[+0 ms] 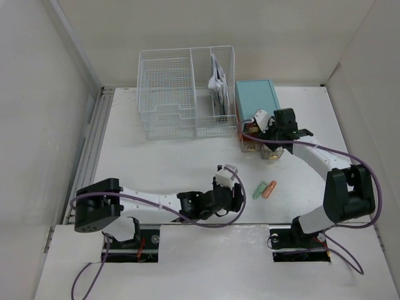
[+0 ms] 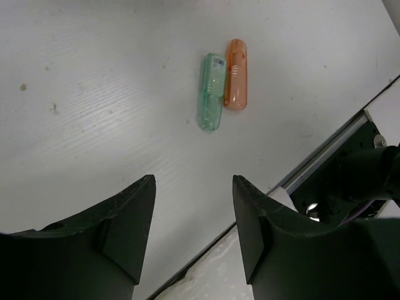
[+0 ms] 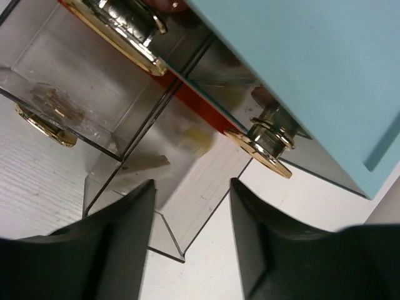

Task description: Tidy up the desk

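The desk (image 1: 175, 162) fills the middle of the overhead view, a broad white tabletop running from the arm bases at the near edge to the far wall. At its far side stands a white wire-mesh rack (image 1: 181, 94), and just right of it, touching or nearly so, a teal drawer box (image 1: 256, 100).

The left gripper (image 1: 228, 181) hangs over the near middle of the desk, its jaws moderately wide with nothing between them. In the left wrist view its dark fingers (image 2: 125, 231) frame bare tabletop (image 2: 94, 94). Beyond them lie a green translucent capsule (image 2: 211, 92) and an orange translucent capsule (image 2: 236, 75), side by side and touching. Overhead, the pair lies just right of the left gripper, green (image 1: 259, 190) left of orange (image 1: 269, 189).

The right gripper (image 1: 275, 134) sits at the near face of the teal box. Its wrist view shows the jaws parted and gripping nothing, the fingers (image 3: 112, 250) poised over a clear drawer (image 3: 181, 181) that stands pulled out from the box (image 3: 312, 62). A gold knob (image 3: 269, 144) sits on a clear front just beside it
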`<action>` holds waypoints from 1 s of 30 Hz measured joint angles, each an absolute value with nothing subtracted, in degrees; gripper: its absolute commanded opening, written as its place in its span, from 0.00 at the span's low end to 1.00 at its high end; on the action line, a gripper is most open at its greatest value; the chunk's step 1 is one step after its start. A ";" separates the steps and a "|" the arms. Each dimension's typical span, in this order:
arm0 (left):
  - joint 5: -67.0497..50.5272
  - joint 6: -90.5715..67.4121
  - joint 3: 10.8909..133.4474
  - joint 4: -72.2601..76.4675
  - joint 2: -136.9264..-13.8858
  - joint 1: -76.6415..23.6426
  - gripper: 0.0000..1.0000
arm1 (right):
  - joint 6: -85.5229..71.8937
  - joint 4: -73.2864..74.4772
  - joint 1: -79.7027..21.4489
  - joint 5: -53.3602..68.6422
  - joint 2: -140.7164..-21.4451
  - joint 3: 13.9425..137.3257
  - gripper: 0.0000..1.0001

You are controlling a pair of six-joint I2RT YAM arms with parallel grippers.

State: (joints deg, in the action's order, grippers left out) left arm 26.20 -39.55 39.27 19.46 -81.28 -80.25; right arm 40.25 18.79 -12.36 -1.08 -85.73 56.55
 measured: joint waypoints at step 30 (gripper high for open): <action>16.93 -20.10 64.25 18.11 -112.71 -73.76 0.48 | 65.04 43.33 4.49 37.15 -64.51 52.77 0.27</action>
